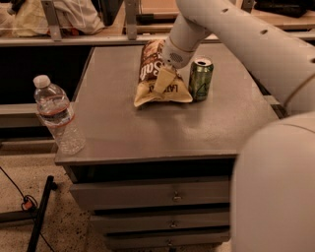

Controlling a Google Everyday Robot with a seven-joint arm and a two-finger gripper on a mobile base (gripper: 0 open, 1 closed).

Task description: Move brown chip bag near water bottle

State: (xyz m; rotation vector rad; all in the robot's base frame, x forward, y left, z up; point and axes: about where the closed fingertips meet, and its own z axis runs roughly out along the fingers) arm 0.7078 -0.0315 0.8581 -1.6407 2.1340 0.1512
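The brown chip bag [153, 87] lies at the back middle of the table, its dark "Salt" end toward the back and its cream "LATE JULY" end toward the front. My gripper [164, 81] comes down from the upper right and is shut on the bag's middle. One tan finger [165, 78] shows on top of the bag, which is creased around it. The water bottle [58, 115] stands upright at the table's front left corner, well apart from the bag.
A green can [201, 78] stands upright just right of the bag, close to my gripper. The grey table [147, 133] has drawers below its front edge. My white arm and body [275, 162] fill the right side. A shelf with cloth [74, 15] runs behind.
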